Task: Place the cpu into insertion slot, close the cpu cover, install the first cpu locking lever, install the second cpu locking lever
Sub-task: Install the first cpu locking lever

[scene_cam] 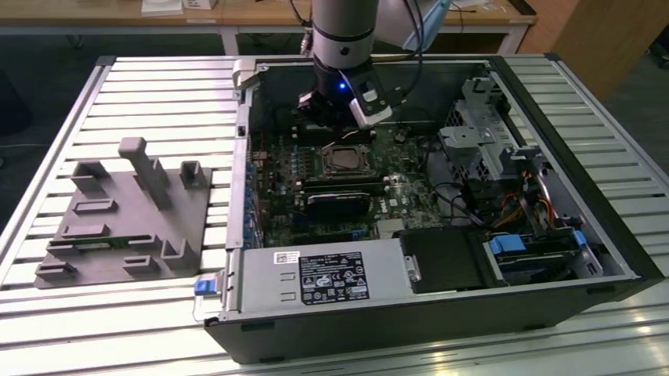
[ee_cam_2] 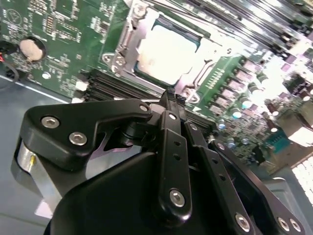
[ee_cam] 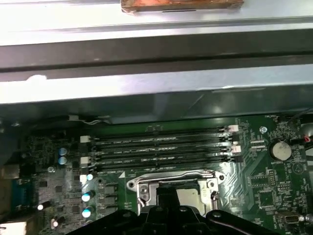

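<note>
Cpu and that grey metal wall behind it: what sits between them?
Long black memory slots lie between the cpu and the case wall, seen in the first wrist view.

Slatted table (scene_cam: 146,94), computer case (scene_cam: 439,329), grey fixture (scene_cam: 115,227)

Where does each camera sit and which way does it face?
Exterior view: off the arm, looking down into the open black computer case; arm and hand show.
Second wrist view: on the wrist, looking past the hand at the pale silver square cpu.
First wrist view: on the wrist, over the hand, also showing that cpu.
</note>
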You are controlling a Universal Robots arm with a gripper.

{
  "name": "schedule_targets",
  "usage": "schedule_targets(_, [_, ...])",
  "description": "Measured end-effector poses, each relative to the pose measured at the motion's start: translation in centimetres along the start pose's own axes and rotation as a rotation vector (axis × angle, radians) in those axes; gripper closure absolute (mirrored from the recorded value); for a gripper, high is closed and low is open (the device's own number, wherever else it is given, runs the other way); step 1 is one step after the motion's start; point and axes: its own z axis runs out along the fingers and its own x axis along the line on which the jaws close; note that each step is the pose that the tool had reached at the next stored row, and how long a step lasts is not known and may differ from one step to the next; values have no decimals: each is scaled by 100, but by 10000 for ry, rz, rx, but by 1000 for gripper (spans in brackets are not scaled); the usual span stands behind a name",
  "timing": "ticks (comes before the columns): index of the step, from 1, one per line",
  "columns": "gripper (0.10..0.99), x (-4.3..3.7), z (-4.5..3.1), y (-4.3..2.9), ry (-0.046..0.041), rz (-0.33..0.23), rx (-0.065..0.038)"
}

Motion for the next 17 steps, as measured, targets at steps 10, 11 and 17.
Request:
schedule_targets(10, [980,-101,77,175,-8,-3,98])
schedule_targets(11, [980,-103,89,190,-8,-4,103])
schedule_targets(17, [980,-98,144,229,-283,-45,159])
